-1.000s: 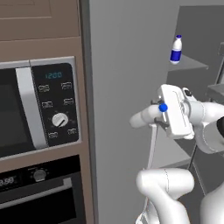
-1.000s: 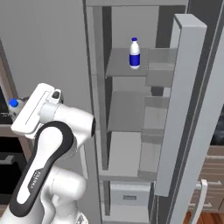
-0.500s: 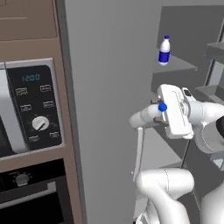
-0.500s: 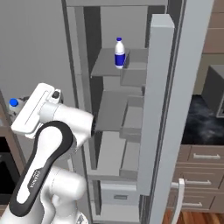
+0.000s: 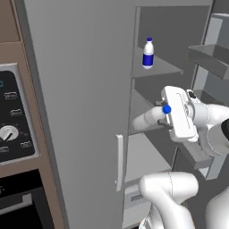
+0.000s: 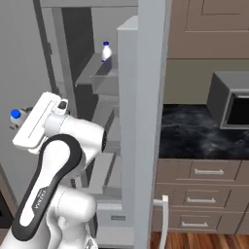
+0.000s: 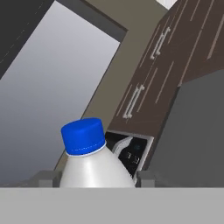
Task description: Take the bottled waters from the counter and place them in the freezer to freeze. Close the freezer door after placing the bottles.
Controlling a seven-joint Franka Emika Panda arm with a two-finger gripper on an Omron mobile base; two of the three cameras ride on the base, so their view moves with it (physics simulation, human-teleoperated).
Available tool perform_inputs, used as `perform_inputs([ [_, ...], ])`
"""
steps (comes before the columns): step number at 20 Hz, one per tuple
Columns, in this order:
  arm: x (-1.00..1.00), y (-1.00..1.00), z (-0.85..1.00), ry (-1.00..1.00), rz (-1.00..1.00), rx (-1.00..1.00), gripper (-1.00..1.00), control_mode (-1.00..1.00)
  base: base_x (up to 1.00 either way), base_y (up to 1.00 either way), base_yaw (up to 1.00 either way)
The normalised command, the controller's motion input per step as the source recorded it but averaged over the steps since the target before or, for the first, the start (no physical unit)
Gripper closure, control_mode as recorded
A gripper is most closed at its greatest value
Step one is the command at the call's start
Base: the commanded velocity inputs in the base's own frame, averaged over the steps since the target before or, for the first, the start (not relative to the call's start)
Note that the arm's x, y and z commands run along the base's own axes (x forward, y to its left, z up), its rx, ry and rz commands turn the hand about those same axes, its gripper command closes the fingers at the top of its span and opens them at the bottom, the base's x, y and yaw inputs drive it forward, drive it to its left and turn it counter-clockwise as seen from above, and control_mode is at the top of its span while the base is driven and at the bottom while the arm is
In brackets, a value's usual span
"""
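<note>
Pincer (image 7: pixel 94 181) grips smooth translucent-white bottle (image 7: pixel 94 168), round blue cap (image 7: pixel 83 135).

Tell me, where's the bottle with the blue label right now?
The labelled bottle stands upright on an upper shelf inside the open freezer, above and left of the gripper in the left base view.

I see freezer (image 5: pixel 174 49) open; bottle (image 5: pixel 148 53) occupies upper shelf front, freezer door (image 6: pixel 146 121) flanks opening.
</note>
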Motion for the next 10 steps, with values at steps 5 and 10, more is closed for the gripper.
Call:
perform_inputs([
  [5,0.0,0.0,0.0,0.0,0.0,0.0,1.0,1.0,-0.06,-0.39,-0.03],
  [10,0.0,0.0,0.0,0.0,0.0,0.0,1.0,1.0,-0.02,-0.04,0.0],
])
